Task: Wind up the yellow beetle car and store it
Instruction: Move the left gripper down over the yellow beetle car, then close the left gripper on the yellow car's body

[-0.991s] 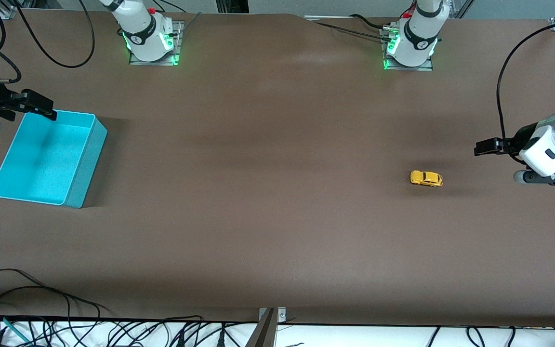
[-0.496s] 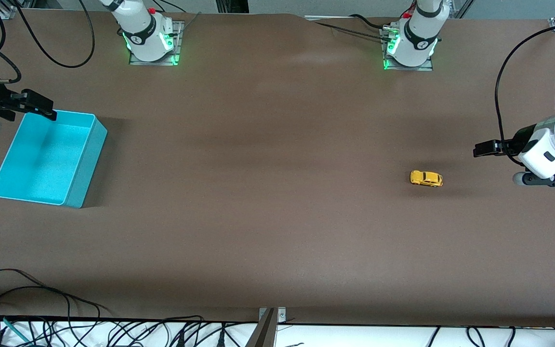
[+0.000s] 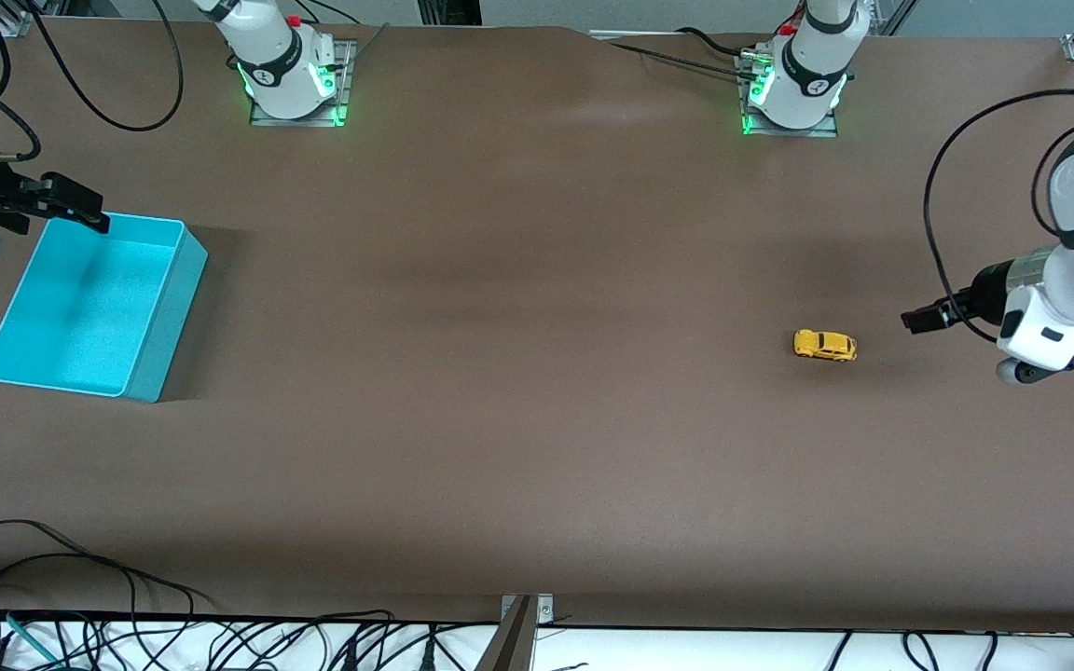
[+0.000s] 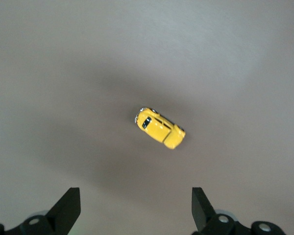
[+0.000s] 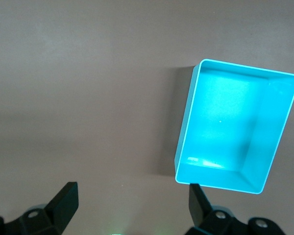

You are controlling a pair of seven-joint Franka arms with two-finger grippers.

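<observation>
The yellow beetle car (image 3: 824,345) stands on its wheels on the brown table toward the left arm's end. In the left wrist view the car (image 4: 159,128) lies ahead of the fingers, apart from them. My left gripper (image 3: 915,320) hangs above the table beside the car, on the side of the table's end, open and empty; its own view (image 4: 135,196) shows the fingers wide apart. My right gripper (image 3: 80,210) is over the corner of the cyan bin (image 3: 169,317), open and empty (image 5: 132,192).
The cyan bin (image 5: 230,122) is empty and sits at the right arm's end of the table. Cables lie along the table's edge nearest the front camera (image 3: 127,634). A black cable (image 3: 943,186) loops above the left arm's wrist.
My left gripper has swung closer to the car and the arm's wrist has turned. The car, the bin and the right arm have not moved.
</observation>
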